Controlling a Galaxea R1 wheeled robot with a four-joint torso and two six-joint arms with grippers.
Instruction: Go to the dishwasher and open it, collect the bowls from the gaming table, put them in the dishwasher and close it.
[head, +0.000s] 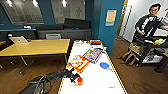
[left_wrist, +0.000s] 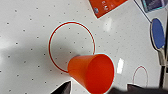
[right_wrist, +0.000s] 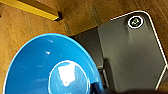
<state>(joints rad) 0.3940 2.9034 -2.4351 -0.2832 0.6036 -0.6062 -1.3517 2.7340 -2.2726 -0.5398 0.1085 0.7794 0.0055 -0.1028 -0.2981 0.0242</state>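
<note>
1 blue bowl (right_wrist: 37, 72) sits close under the right wrist camera, over the wooden floor (right_wrist: 15, 32) and a grey base, with a yellow bar beyond. Whether the right gripper clasps it I cannot tell. On the table's near end, the left gripper (head: 75, 78) is at an orange cup (left_wrist: 92, 72); its grip I cannot tell either. 1 flat blue disc with a handle (head: 104, 65), likely a paddle, lies farther and to the right.

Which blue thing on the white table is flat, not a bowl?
The blue paddle lying flat beside the board-game boxes. The blue bowl, seen from the right wrist, is deep and round.
</note>
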